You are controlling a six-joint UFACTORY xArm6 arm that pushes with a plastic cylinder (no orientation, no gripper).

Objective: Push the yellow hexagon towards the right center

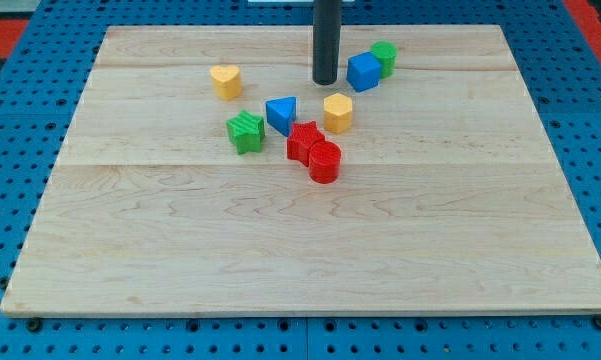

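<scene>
The yellow hexagon (338, 112) sits on the wooden board (310, 250), a little above the view's centre. My tip (325, 81) stands just above it and slightly to its left, apart from it. A blue cube (363, 72) lies just right of the tip, with a green block (384, 57) touching the cube's upper right.
A blue triangle (282, 113) lies left of the hexagon. A red star (303, 141) and a red cylinder (324, 161) touch each other below it. A green star (245, 132) and a yellow heart-like block (226, 81) lie further left.
</scene>
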